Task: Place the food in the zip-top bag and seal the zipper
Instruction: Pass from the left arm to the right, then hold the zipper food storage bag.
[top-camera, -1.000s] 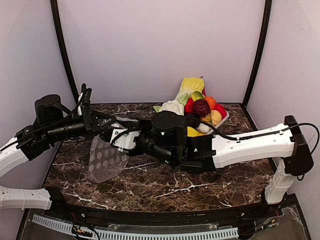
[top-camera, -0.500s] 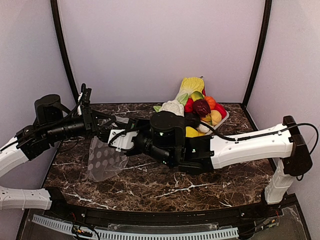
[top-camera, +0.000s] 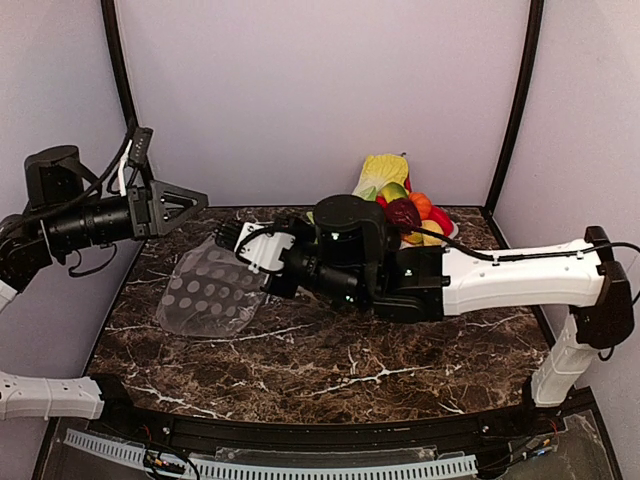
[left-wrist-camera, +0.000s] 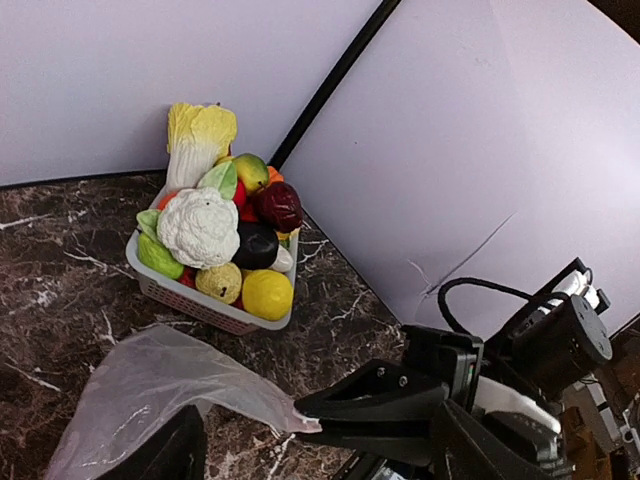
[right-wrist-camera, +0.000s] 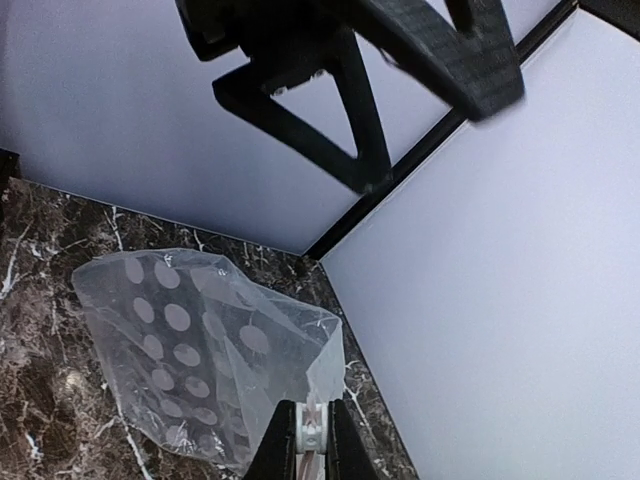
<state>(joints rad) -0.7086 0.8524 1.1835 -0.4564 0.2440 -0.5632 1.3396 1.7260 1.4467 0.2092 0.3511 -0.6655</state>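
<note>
The right gripper (right-wrist-camera: 305, 428) was clamped tight on one corner of the zip-top bag (top-camera: 205, 293), a sliver of its pinkish edge strip (right-wrist-camera: 312, 431) showing between the pads. The clear, white-dotted bag drooped from that pinch onto the dark marble table (top-camera: 350, 370) at the left, with nothing inside it. The left gripper (top-camera: 195, 200) hung above the bag with its fingers spread wide, holding nothing. The food sat well apart at the back right, heaped in a pale tray (left-wrist-camera: 190, 300): the white cauliflower (left-wrist-camera: 200, 225) lay on top, the yellow lemon (left-wrist-camera: 267, 293) at the near corner, and the dark purple round piece (left-wrist-camera: 278, 205) behind them.
</note>
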